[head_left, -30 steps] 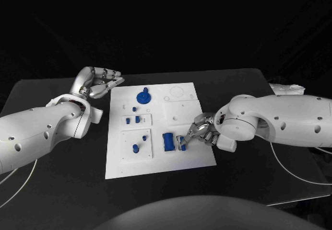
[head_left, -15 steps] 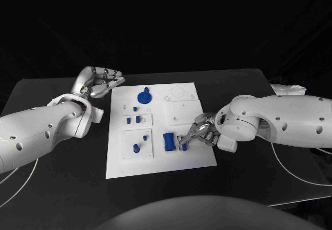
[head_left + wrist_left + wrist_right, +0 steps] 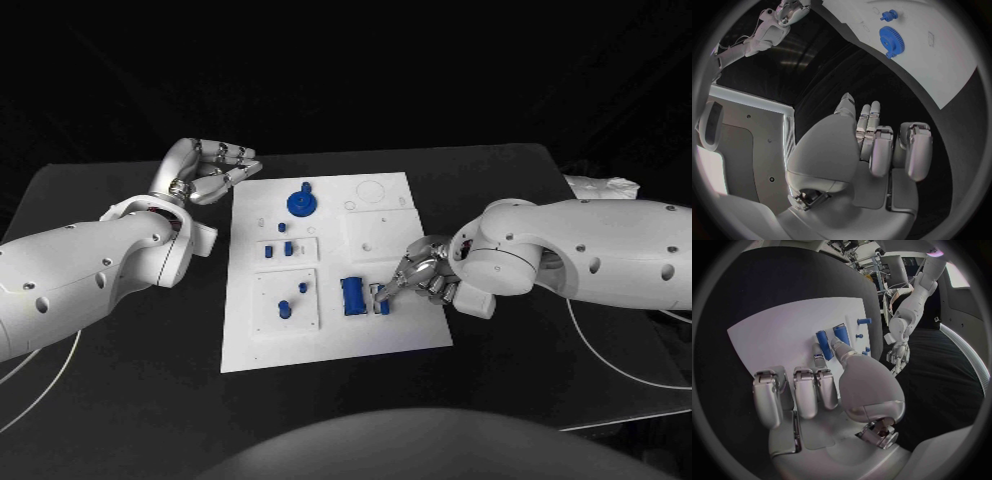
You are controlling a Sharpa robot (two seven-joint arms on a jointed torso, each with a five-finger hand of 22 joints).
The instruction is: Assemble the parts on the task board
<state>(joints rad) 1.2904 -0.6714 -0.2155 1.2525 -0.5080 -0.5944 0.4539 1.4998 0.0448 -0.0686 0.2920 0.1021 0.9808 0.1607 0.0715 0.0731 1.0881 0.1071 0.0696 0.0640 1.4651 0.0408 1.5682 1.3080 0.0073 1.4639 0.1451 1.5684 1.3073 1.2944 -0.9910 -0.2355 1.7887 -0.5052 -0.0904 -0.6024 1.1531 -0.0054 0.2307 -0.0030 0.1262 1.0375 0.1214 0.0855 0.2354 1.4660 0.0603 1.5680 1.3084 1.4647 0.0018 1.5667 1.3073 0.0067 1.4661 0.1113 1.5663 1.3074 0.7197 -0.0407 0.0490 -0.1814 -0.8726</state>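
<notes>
White task board [image 3: 329, 330] lay mid-table in your head view, w/ a blue gear [image 3: 299, 203] at its far end and a blue cylinder [image 3: 351, 296] nearer you. Right hand [image 3: 415, 277] pinched a small blue part [image 3: 381, 303] beside that cylinder. Left wrist view: left hand [image 3: 879, 150] curled, holding nothing, just off the board's edge. Right wrist view: fingertip [image 3: 834, 342] touched the blue pieces.

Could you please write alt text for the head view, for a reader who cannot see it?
The robot's right hand touches a small blue part on the white task board, beside a blue cylinder. Its left hand rests curled by the board's far corner, near a blue gear.
</notes>
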